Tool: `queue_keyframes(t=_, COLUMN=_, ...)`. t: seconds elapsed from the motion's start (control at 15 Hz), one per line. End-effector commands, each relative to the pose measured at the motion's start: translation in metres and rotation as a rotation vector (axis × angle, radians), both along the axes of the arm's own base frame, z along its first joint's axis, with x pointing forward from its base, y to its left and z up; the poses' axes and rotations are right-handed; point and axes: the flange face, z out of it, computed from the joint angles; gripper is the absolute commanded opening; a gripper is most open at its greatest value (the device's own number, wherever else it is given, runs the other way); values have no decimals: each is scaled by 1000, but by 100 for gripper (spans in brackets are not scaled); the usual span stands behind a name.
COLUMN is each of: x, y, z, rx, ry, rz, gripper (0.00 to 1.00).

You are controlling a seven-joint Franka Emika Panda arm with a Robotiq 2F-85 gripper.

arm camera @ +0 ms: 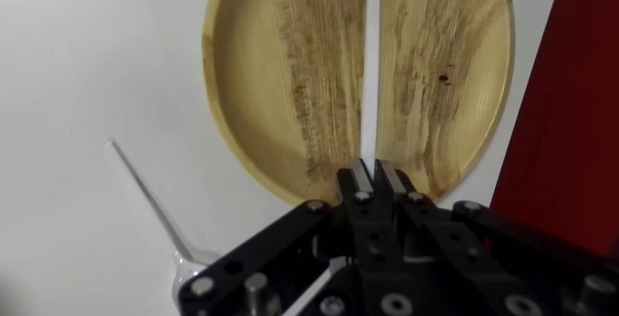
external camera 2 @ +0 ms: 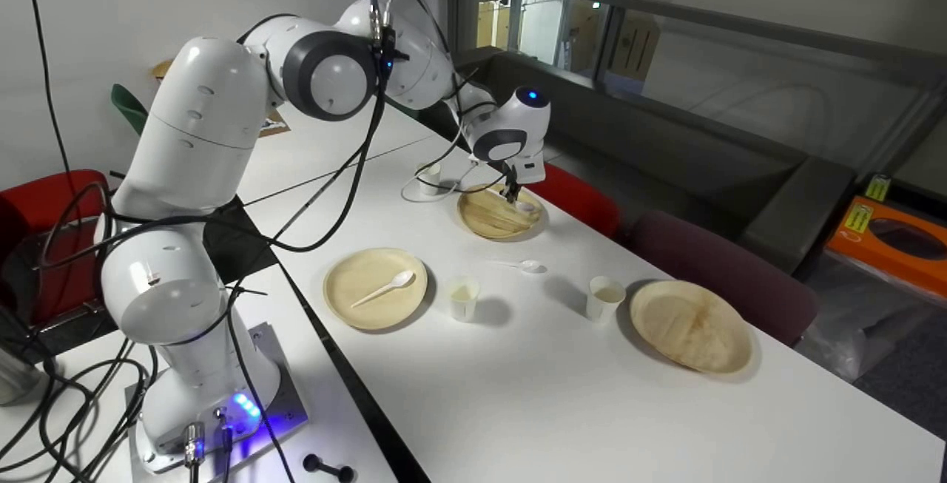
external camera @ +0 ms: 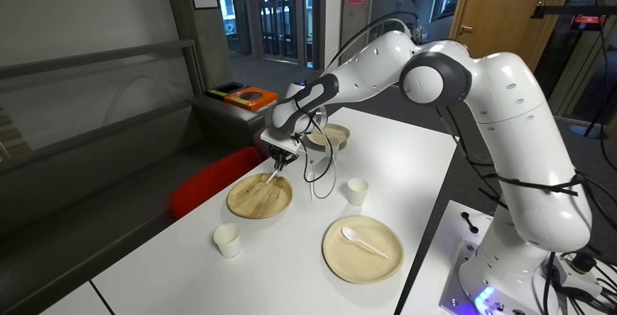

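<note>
One pale plate point(external camera: 357, 264) bearing a spoon point(external camera: 361, 242) lies near right in an exterior view, a pale cup point(external camera: 228, 241) near left. Farther back, the gripper point(arm camera: 371, 164) is clamped on a white utensil point(arm camera: 371, 74) over a wooden plate point(external camera: 256, 202), contact unclear; a far plate point(external camera: 337, 133) lies beyond.

In the round plate point(arm camera: 314, 79) wood is recognised: its brown streaks are roughly grained, while its rim is seen as smooth, with a soft sheen. By the held white utensil point(arm camera: 371, 69), plastic with a smooth, rather matt face is suggested; on the spoon point(arm camera: 186, 271) a glossier bowl is shown. In the gripper point(arm camera: 372, 173), dark matt links are joined by shiny metal pins. The arm point(external camera: 530, 151) is covered with a glossy white shell. By the cups point(external camera 2: 463, 301), matt paper is suggested, and on the table point(external camera: 284, 267) a smooth, faintly reflecting surface is noticed.
</note>
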Motion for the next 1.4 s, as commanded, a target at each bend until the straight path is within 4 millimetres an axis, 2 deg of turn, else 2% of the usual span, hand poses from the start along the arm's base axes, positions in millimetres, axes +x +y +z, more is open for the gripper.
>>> queue_keyframes(t=0.0, x=25, y=-1, z=-8, rx=99, ry=15, rz=-173, gripper=2)
queue_keyframes(t=0.2, x=37, y=-26, z=-7, rx=160, ry=20, rz=-313, gripper=2)
queue_keyframes(t=0.33, x=40, y=-44, z=2, rx=195, ry=6, rz=-409, gripper=2)
queue_keyframes(t=0.47, x=39, y=-52, z=11, rx=213, ry=-31, rz=-509, gripper=2)
queue_keyframes(t=0.67, x=35, y=-55, z=22, rx=211, ry=-137, rz=-648, gripper=2)
queue_keyframes(t=0.87, x=32, y=-52, z=27, rx=215, ry=-162, rz=-721, gripper=2)
queue_keyframes(t=1.07, x=30, y=-46, z=25, rx=236, ry=-120, rz=-754, gripper=2)
queue_keyframes(t=1.33, x=29, y=-34, z=25, rx=325, ry=14, rz=-708, gripper=2)
